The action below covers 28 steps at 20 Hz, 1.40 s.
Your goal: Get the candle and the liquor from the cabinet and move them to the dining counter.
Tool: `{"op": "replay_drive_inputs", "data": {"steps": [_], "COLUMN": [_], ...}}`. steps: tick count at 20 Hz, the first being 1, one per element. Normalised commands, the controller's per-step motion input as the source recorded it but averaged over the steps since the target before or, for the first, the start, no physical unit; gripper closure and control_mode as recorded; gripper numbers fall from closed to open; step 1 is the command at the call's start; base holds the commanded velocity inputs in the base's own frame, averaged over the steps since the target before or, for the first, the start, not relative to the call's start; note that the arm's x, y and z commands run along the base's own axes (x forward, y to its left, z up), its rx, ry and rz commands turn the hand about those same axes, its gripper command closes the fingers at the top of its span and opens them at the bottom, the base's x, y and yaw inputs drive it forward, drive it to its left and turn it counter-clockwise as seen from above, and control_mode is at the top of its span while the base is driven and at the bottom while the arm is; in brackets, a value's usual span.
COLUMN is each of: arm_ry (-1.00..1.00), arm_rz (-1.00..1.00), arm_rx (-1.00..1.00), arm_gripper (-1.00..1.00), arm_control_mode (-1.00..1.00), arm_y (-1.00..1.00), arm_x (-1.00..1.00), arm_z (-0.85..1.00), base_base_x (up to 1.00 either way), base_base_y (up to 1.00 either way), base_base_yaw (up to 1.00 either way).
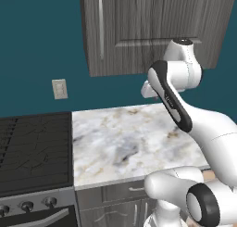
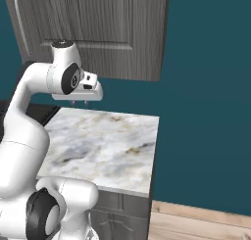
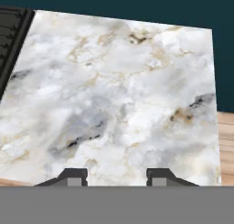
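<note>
Two dark fingertips [image 3: 73, 176] stand apart with nothing between them: the claw [image 2: 80, 102] hangs released over the marble counter [image 1: 125, 142], just below the shut cabinet [image 1: 139, 27].

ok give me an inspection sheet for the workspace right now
surface: small marble worktop, bare under the arm
job's things: cabinet door shut, silver bar handle at its left edge; candle and liquor nothing seen
clutter: nothing seen
claw: claw above the worktop, pointing down, fingertips apart, holding nothing
cables: nothing seen
surroundings: black stove left of the worktop, wall socket on the teal wall, wooden floor to the right
</note>
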Motion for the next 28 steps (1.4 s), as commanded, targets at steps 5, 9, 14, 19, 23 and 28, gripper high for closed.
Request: {"op": "replay_drive_inputs", "data": {"steps": [5, 9, 14, 19, 23, 28], "arm_ry": [-0.07, -0.40, -0.51, -0.37, -0.32, -0.30], "arm_rz": [0.00, 0.00, 0.00, -0.05, -0.07, -0.06], "arm_rx": [0.00, 0.00, 0.00, 0.01, 0.07, 0.08], "arm_gripper": [-1.00, -1.00, -1.00, -1.00, -1.00, -1.00], "arm_control_mode": [-1.00, -1.00, -1.00, -1.00, -1.00, -1.00], "arm_y": [0.03, 0.33, 0.25, 0.21, 0.03, 0.03], "arm_x": [-0.16, -0.26, -0.40, -0.48, -0.49, -0.45], "arm_z": [0.02, 0.28, 0.46, 0.47, 0.40, 0.45], "base_base_x": [0.00, 0.00, 0.00, 0.00, 0.00, 0.00], "base_base_y": [0.00, 0.00, 0.00, 0.00, 0.00, 0.00], "base_base_yaw": [0.00, 0.00, 0.00, 0.00, 0.00, 0.00]}}
